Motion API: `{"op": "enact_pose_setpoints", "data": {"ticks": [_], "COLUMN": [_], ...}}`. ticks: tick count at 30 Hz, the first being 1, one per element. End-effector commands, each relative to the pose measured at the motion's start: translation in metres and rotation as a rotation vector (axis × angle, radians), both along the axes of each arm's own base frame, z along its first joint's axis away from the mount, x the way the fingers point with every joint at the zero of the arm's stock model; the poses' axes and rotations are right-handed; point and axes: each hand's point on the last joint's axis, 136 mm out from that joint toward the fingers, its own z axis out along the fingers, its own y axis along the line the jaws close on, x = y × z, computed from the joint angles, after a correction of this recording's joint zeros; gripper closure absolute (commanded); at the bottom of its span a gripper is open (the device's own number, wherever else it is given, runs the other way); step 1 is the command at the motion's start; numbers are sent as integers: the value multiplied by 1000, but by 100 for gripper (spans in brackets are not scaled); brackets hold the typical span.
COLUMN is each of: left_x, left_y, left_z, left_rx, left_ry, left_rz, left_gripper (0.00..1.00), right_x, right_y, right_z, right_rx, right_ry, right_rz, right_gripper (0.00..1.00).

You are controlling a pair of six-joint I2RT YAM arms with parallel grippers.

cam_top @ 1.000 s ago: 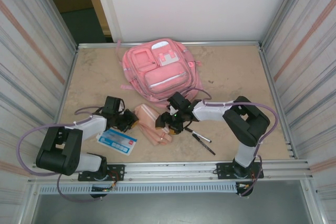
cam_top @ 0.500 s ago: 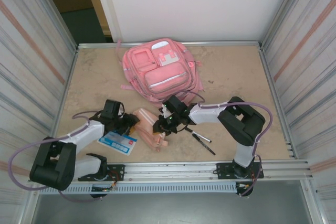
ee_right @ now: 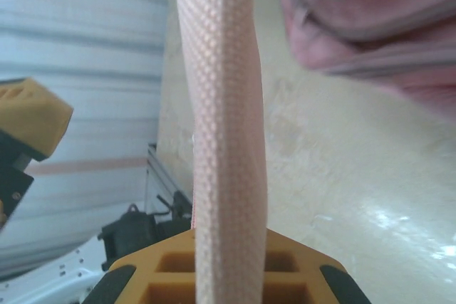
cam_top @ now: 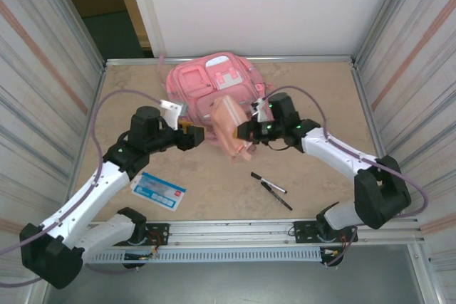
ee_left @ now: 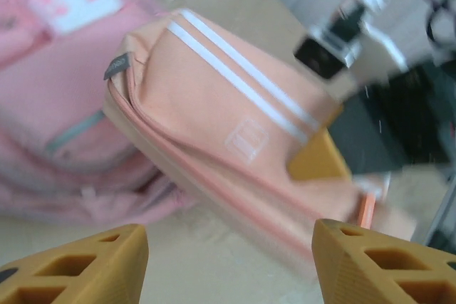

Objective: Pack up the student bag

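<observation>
Student bag: the pink backpack lies front pockets up at the far middle of the table, close to the back rail. From the overhead camera I see the right gripper clamped on one end of a peach pencil pouch with two white stripes, holding it tilted just in front of the bag's near edge. In the right wrist camera the pouch runs edge-on up from between that gripper's orange fingers, with the bag at upper right. The left gripper sits just beside the pouch on the opposite side; in its wrist camera its jaws stand well apart with nothing between them, and the pouch lies ahead of the fingertips, the bag blurred behind it. Near the front edge lie a blue-and-white card on the left and a black pen and a white pen with a black cap on the right, well apart from the bag.
</observation>
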Motion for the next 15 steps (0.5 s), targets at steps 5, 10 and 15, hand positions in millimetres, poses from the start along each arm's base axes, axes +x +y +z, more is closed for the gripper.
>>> {"op": "enact_pose_setpoints", "data": {"ticks": [5,10,15], "left_x": [48,95,128], "left_y": [-50,-80,-91], "left_z": [-34,-71,-112], "left_rx": [491,617,806], "left_ry": [-423,-377,-343], "left_rz": [-294,-334,-287], "left_gripper": [37,36,39], "right_x": [39,50,43], "right_y": [-106,-173,-194], "right_z": [35,44,52], "right_rx": [-37,-53,-43], "right_ry": [-53,-61,-88], "right_rz": [-299,-533,-606], "right_gripper": [100,100,100]}}
